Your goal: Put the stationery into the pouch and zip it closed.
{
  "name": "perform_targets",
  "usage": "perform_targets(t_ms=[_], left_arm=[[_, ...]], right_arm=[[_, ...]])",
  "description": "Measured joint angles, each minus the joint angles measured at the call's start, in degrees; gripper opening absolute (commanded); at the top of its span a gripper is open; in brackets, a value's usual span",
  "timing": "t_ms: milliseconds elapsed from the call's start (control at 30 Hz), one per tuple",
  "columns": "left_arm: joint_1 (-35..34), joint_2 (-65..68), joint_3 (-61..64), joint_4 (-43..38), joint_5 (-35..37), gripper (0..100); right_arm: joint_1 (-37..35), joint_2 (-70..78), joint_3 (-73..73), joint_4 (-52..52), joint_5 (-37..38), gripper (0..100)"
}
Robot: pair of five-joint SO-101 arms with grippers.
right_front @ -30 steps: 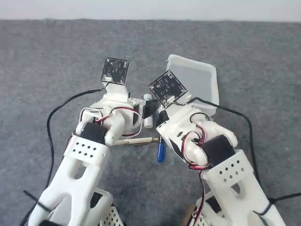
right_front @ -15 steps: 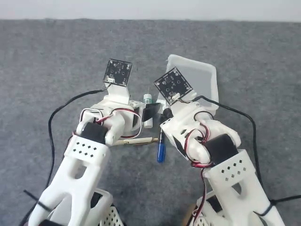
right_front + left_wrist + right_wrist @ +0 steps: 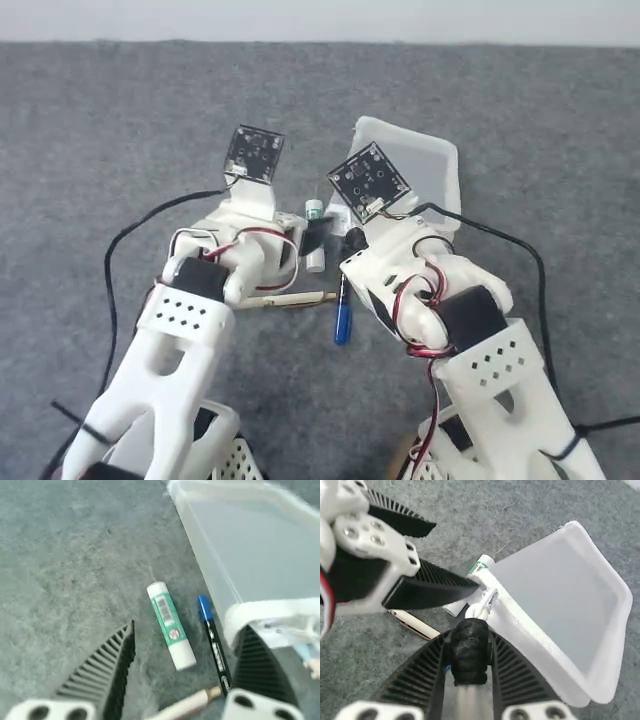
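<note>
The translucent white pouch (image 3: 425,165) lies on the grey felt-like counter (image 3: 110,120), its zipper edge facing the 2 arms and its white zipper pull (image 3: 481,602) at the near corner. Just beside that edge lie 3 loose items: a white glue stick (image 3: 170,625) with a green label, a blue-capped black pen (image 3: 212,640) alongside it, and a beige pencil (image 3: 290,298) near their ends. The left hand (image 3: 190,630) hangs released, jaws spread wide over the glue stick and pen, with 1 jaw at the pouch's corner by the pull. The right hand (image 3: 467,640) is clenched on a black object (image 3: 467,652) I cannot identify.
</note>
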Motion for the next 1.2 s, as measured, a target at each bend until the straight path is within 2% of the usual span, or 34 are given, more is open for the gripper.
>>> perform_targets(t_ms=[167,367,533,800,1200], left_arm=[[-0.35,0.09,0.79,-2.90,0.00,28],[-0.26,0.09,1.67,-5.10,-0.09,10],[-0.26,0.09,1.67,-5.10,-0.09,1],[-4.31,0.09,1.67,-5.10,-0.09,1],[-10.55,0.09,0.00,-3.16,3.69,1]], right_arm=[[0.00,0.00,0.00,0.00,0.00,0.6],[-0.70,0.09,1.05,-0.35,0.00,0.6],[-0.88,0.09,1.14,-0.70,0.53,0.6],[0.53,0.09,2.73,-3.43,0.97,0.6],[4.31,0.09,2.73,-4.92,0.09,0.6]])
